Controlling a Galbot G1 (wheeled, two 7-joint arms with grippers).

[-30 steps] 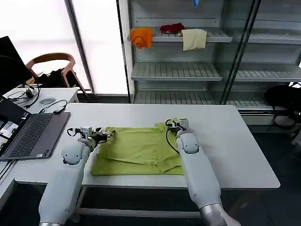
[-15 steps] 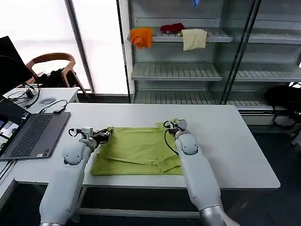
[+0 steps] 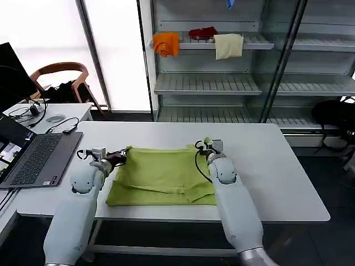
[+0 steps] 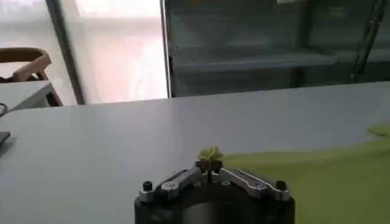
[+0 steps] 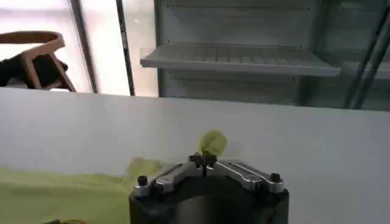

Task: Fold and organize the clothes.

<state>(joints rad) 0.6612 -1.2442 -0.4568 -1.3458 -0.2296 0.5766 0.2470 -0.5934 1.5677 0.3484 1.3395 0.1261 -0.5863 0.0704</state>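
While the green shirt [image 3: 162, 175] lies spread across the middle of the white table [image 3: 277, 177], both claws have it pinched at its far edge. The left gripper [image 3: 123, 156] is closed tight on the far left corner; its wrist view shows the fingers [image 4: 183, 178] pressed together with a small tuft of green cloth [image 4: 210, 154] sticking up between the tips. The right gripper [image 3: 207, 145] is likewise clamped on the far right corner, with a curl of fabric [image 5: 211, 143] poking out above its closed tips. The near half of the shirt rests flat, a loose fold running along it.

The risk, as I judge it, lies in how little cloth each claw holds. Only a thin nip of soft cotton sits between the tips, so a quick pull could let one corner slip free and drop. If the two arms travel unevenly, the fold would come out skewed or bunched. The laptop [image 3: 39, 158] sits near the left arm, which a wide swing could brush.
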